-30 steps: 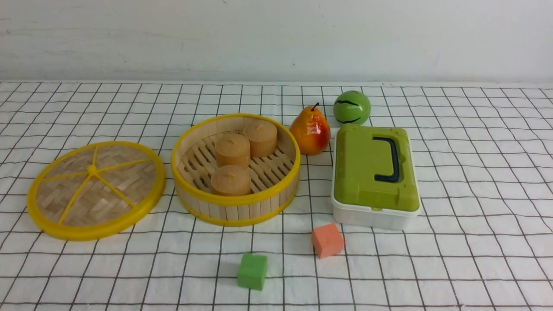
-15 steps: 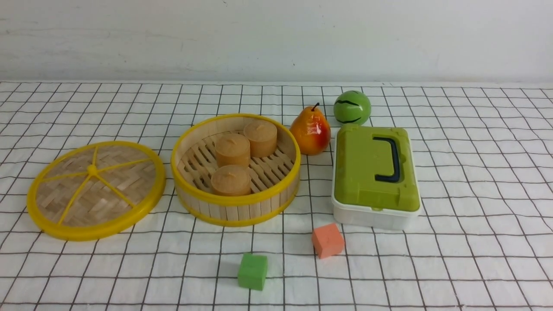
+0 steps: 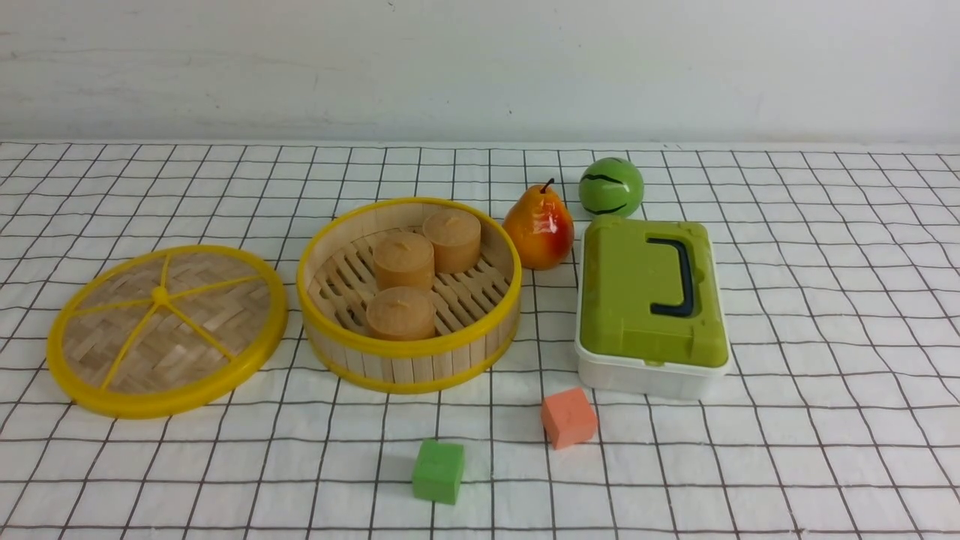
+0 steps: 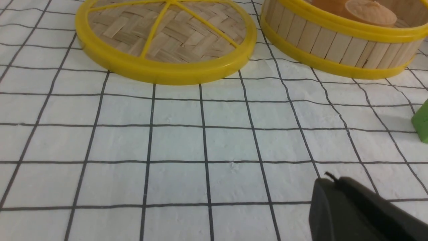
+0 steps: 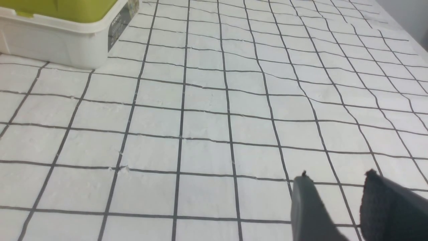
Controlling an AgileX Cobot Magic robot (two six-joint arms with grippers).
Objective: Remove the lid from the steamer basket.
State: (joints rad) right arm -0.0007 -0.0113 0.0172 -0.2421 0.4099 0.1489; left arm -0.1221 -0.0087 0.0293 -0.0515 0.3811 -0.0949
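The lid (image 3: 166,330), a woven bamboo disc with yellow rim and spokes, lies flat on the checked cloth left of the steamer basket (image 3: 409,294). The basket stands open with three tan cylinders (image 3: 403,261) inside. Both show in the left wrist view, the lid (image 4: 166,40) beside the basket (image 4: 337,40). My left gripper (image 4: 331,180) is shut and empty, over bare cloth well short of the lid. My right gripper (image 5: 336,179) is open and empty over bare cloth, apart from everything. Neither arm shows in the front view.
A white box with a green lid and dark handle (image 3: 651,304) stands right of the basket, also in the right wrist view (image 5: 63,30). A pear (image 3: 538,226) and a green ball (image 3: 610,187) sit behind. An orange cube (image 3: 568,417) and a green cube (image 3: 438,470) lie in front.
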